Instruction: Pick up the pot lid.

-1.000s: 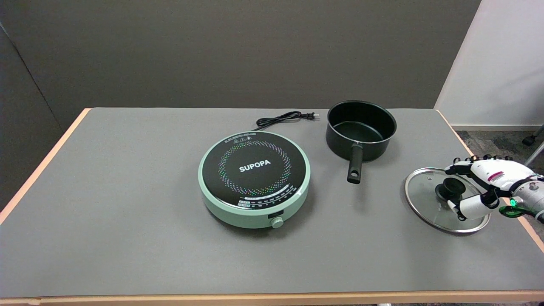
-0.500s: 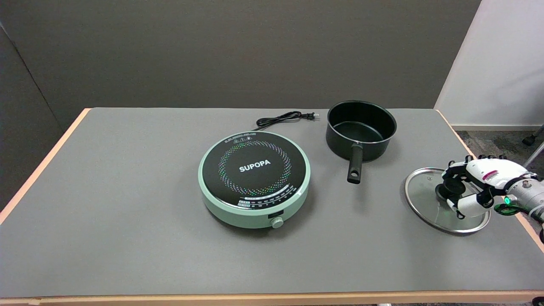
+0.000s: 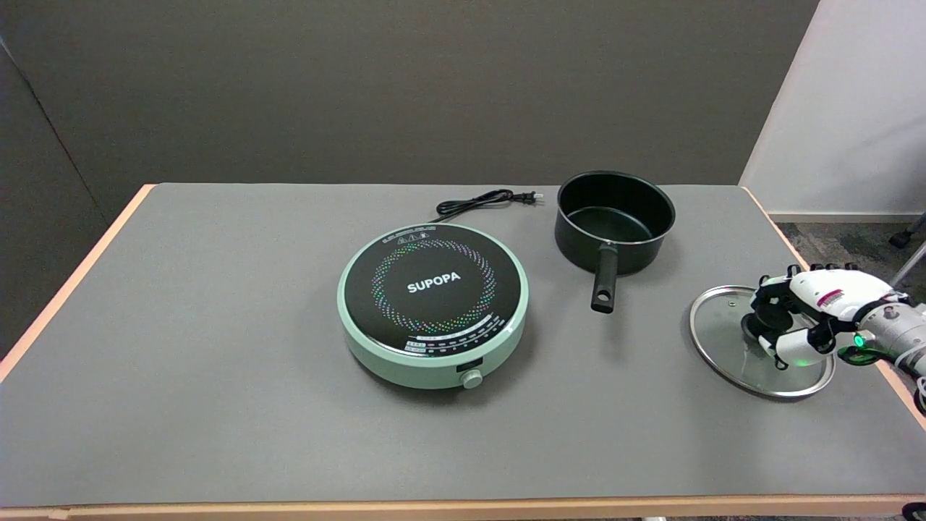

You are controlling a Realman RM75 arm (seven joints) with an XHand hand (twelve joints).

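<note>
The pot lid (image 3: 718,334) is round glass with a steel rim and a black knob (image 3: 754,325) at its centre. It lies flat on the grey table (image 3: 217,347) near the right edge. My right hand (image 3: 796,318) reaches in from the right and grips the knob, fingers curled over its far side and thumb on its near side. The hand hides part of the knob. The black pot (image 3: 615,221) stands uncovered to the lid's upper left, handle pointing toward the near side.
A round green induction cooker (image 3: 432,304) sits mid-table, its black power cord (image 3: 483,202) coiled behind it. The table's right edge (image 3: 897,383) runs just under my wrist.
My right hand moved slightly left over the lid and its fingers closed from a wide spread around the knob. The lid has not moved.
</note>
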